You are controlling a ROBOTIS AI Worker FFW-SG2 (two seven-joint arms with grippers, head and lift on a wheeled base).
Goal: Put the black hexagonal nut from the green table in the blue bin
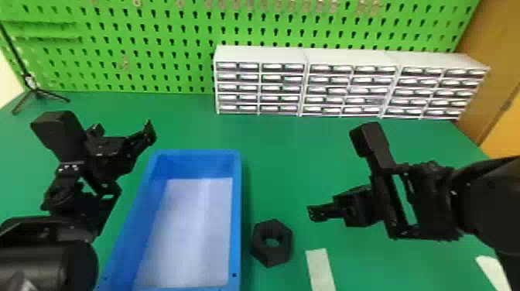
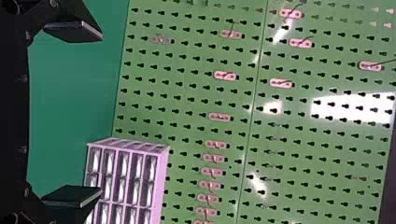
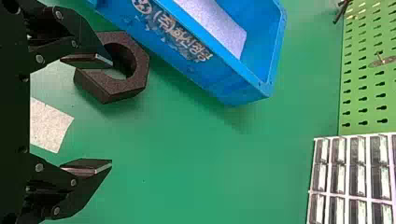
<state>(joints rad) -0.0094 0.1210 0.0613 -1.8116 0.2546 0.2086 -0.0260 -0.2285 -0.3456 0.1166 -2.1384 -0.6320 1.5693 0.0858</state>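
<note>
From the head view, the black hexagonal nut (image 1: 284, 243) lies on the green table (image 1: 294, 170), just beside the blue bin (image 1: 236, 216) on its right, with a pale strip (image 1: 320, 269) on the nut's other side. The left gripper (image 1: 123, 133) is over the table beyond the bin's left side; the left wrist view adds its fingers spread wide, holding nothing, and pink tags (image 2: 225, 75) on the pegboard (image 2: 187, 98). The right gripper (image 1: 318, 213) is right of the nut; the right wrist view reveals widely parted, empty fingers, one overlapping the nut in sight, and the bin's marked outer wall
</note>
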